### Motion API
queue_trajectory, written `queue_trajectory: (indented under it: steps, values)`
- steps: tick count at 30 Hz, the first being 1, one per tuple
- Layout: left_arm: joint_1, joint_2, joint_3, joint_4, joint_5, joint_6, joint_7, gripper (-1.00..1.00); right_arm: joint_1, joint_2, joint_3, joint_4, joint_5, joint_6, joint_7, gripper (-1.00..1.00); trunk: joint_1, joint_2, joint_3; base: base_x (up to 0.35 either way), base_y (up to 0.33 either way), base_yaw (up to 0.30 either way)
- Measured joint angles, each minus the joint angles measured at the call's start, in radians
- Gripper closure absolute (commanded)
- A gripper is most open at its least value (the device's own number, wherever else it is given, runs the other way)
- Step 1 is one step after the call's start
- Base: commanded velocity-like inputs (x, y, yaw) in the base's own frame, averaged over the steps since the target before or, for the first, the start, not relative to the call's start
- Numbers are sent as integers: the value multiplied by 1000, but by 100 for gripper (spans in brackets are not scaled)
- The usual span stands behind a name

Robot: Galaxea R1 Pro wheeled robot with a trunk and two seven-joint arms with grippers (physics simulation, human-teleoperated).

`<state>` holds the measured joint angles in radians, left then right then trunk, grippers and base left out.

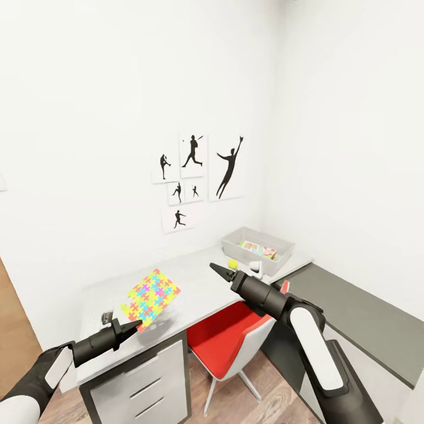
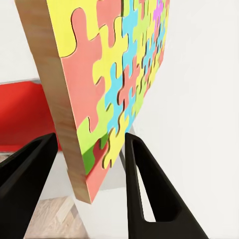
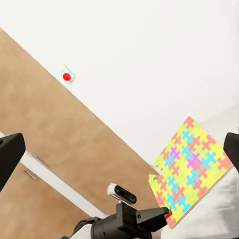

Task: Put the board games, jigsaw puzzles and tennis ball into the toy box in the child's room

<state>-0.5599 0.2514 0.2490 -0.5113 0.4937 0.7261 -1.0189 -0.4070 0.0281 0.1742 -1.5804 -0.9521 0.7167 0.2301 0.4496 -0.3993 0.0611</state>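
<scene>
Readable text: none in any view.
Wall pictures [image 1: 197,176]: black sports silhouettes on white sheets, no lettering or numbers.
Jigsaw puzzle [image 1: 151,296]: a mosaic of coloured pieces, no words.
Game box in the toy box [image 1: 260,249]: colourful print, too small to read.
Toy box [image 1: 282,257]: plain grey, no label.
Wall plate with a red dot [image 3: 66,76]: no lettering to be made out.

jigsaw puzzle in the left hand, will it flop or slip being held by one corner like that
The jigsaw puzzle probably stays stiff: its edge shows a thick wooden backing and it holds flat while tilted. Gripped only near a corner by the left hand, it may pivot or slip if swung fast.
</scene>
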Motion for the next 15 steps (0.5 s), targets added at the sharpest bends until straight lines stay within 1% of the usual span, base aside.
queue_trajectory:
  steps: [15]
  values:
    - [0,0,-1,0,-2,-1,0,100,0,1,3,1,0,0,0,-100,0,0,7,0,0,-264]
